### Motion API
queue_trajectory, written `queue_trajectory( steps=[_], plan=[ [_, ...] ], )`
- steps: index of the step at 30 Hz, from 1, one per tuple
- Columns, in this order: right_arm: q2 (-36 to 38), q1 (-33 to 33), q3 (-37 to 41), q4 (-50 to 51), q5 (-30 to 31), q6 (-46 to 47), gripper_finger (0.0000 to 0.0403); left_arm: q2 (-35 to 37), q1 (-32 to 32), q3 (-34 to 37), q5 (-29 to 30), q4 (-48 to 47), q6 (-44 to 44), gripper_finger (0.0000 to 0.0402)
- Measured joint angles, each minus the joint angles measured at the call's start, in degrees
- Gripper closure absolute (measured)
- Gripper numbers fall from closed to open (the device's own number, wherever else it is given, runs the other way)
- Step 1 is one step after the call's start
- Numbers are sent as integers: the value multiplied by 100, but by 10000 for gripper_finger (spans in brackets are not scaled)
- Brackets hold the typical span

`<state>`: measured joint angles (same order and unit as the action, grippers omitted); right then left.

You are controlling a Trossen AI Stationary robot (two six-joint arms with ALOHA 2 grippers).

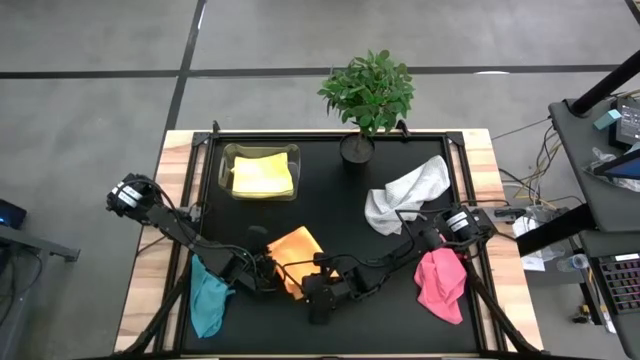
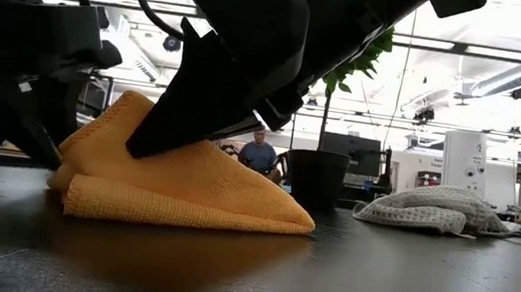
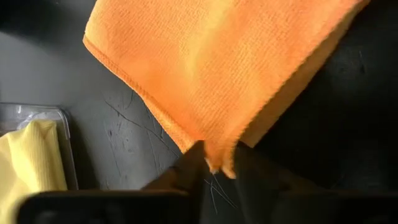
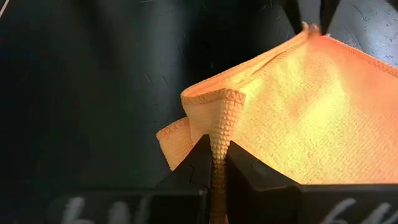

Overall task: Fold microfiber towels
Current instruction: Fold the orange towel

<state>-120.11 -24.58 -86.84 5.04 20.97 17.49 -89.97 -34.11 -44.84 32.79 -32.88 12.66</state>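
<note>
Teal towel (image 1: 207, 300) crumpled at the near left edge of the black surface (image 1: 330, 195), partly over the rim. Just right of it, left gripper (image 1: 268, 275) low at the orange towel (image 1: 296, 254), fingers (image 3: 186, 171) pinching a corner of that cloth. Farther off, clear box (image 1: 228, 152) holding the folded yellow towel (image 1: 263, 176). Orange towel near the middle, folded over, lying on the surface with its near part lifted. Right gripper (image 1: 318, 290) at its near edge, fingers (image 4: 193, 168) pressed together on a bunched hem. Potted plant (image 1: 367, 95) at the far edge. White-grey towel (image 1: 408, 194) heaped right of centre; pink towel (image 1: 440, 283) crumpled at the near right, under the right arm.
</note>
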Motion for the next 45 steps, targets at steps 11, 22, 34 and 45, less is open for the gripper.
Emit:
queue_trajectory(
  steps=[11,22,34,45],
  plan=[
    [60,-2,5,131,1,-159,390,56,42,-191,881,22,-605,401],
    [421,-33,5,654,28,-52,390,118,868,-372,1703,303,-1012,401],
    [-5,-55,5,121,-8,126,390,118,935,190,1032,441,-705,402],
    [-165,40,-1,-441,-810,-29,390,118,942,251,30,317,-403,383]
  ],
)
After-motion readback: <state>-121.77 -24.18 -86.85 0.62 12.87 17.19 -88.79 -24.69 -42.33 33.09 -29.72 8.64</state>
